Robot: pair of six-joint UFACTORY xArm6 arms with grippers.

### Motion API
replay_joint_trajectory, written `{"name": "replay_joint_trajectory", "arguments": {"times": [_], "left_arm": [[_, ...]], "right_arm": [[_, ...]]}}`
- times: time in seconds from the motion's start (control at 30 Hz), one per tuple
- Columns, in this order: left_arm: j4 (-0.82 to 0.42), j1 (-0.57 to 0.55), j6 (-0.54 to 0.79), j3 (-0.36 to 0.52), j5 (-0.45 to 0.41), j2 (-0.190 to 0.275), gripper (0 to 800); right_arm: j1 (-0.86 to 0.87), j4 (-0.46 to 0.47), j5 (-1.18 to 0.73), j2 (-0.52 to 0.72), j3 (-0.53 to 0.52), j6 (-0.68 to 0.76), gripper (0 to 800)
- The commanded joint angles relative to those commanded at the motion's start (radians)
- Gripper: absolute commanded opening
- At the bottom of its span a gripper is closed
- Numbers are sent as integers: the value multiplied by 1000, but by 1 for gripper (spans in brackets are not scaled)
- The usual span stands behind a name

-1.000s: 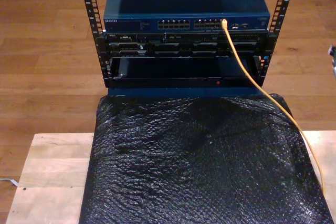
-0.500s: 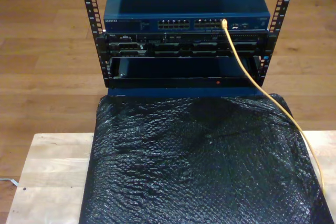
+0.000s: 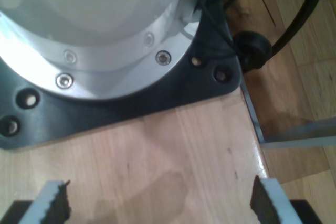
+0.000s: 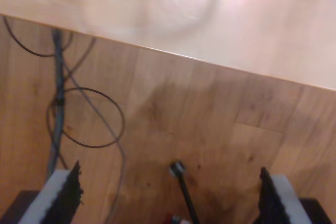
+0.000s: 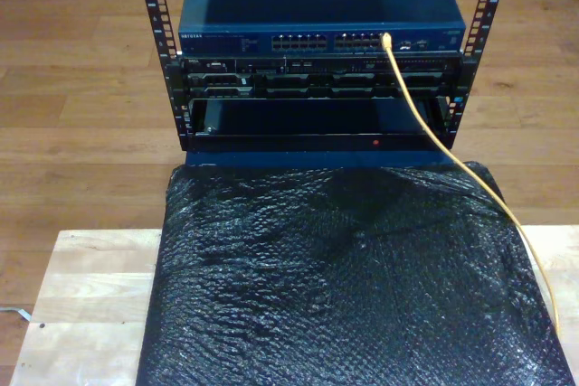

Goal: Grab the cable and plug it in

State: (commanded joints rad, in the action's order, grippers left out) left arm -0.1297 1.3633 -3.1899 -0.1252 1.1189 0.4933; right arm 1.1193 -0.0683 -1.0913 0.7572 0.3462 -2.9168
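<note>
In the exterior view, a pale wooden table (image 5: 81,296) fills the lower left of the frame, and a black bubble-wrap sheet (image 5: 344,277) covers its middle and lower right. Above the sheet, at the top centre, a black rack (image 5: 158,33) stands on the wooden floor (image 5: 81,97) and carries a blue network switch (image 5: 321,6) on its upper shelf. The cable (image 5: 425,128) is seated in a port at the right part of the switch's front row, and from there it droops down and to the exterior view's right, crossing the sheet's upper right corner and running along its right edge toward the lower right of the frame. My first gripper (image 3: 157,203) hangs with its jaws spread wide and nothing between them, above bare tabletop just beside a silver arm base (image 3: 89,30) on its black mounting plate (image 3: 173,93). My second gripper (image 4: 168,198) is likewise spread wide and holds nothing; it looks past the table edge at the floor, where thin dark wires (image 4: 86,119) loop.
</note>
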Motion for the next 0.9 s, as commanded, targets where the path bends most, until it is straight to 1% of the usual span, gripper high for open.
{"name": "replay_joint_trajectory", "arguments": {"times": [0.1,0.23,0.33,0.43,0.57,0.73,0.9], "left_arm": [[0,0,0,0,0,0,800],[0,0,0,0,0,0,800],[0,0,0,0,0,0,800],[0,0,0,-2,0,0,800],[0,0,0,0,0,0,800],[0,0,0,0,0,0,800],[0,0,0,0,0,0,800]], "right_arm": [[63,0,-18,21,-20,-83,798],[164,2,-17,55,-78,-196,798],[245,0,-15,75,-118,-245,798],[278,0,-11,89,-160,-252,798],[285,0,-9,84,-187,-252,798],[310,0,37,80,-233,-269,798],[319,0,75,43,-261,-302,798]]}}
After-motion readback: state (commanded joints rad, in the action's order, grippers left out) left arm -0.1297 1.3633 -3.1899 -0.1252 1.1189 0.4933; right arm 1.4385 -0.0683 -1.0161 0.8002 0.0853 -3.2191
